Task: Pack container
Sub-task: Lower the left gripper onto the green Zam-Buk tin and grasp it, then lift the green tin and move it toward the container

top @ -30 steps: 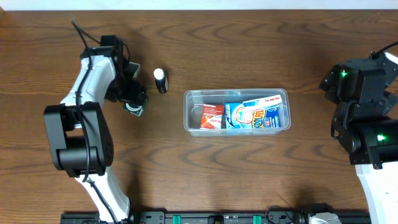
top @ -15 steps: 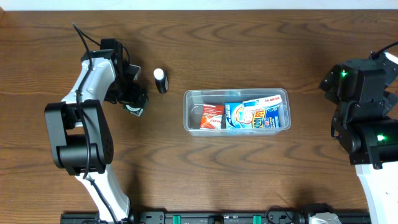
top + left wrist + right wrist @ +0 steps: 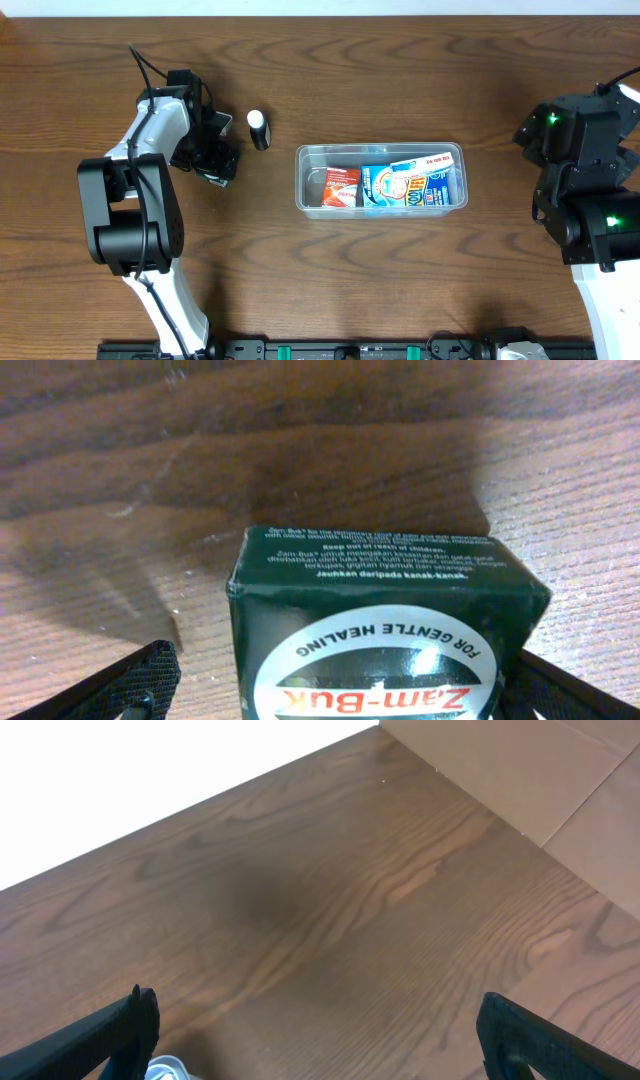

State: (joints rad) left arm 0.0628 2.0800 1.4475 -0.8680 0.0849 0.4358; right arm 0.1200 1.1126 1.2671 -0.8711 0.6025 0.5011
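- Container (image 3: 380, 147), a clear shallow plastic tub with rounded corners, is seen lying lengthwise on the wooden table (image 3: 400, 290), a little right of the middle in the overhead view.
- Inside it, a red packet (image 3: 341, 187) is placed towards the left end. A blue-and-white packet (image 3: 405, 186) is laid just beside it and fills the middle and right part.
- A small black bottle (image 3: 259, 129) with a white cap is seen on the table, left of the container and apart from it. Whether it stands or lies cannot be told.
- The left gripper (image 3: 215, 168) is lowered to the table just left of the bottle, with the container well to its right.
- In the left wrist view, a dark green box (image 3: 380, 630) printed "Zam-Buk" is seen resting on the wood between the two fingers (image 3: 130, 680).
- The jaws are spread wide and the box is not clamped. A gap is seen at the finger on the picture's left, while contact at the other finger cannot be told.
- The right gripper (image 3: 320, 1055) is held above bare wood at the right end of the table, well apart from the container. Its jaws are spread wide and nothing is seen between them.
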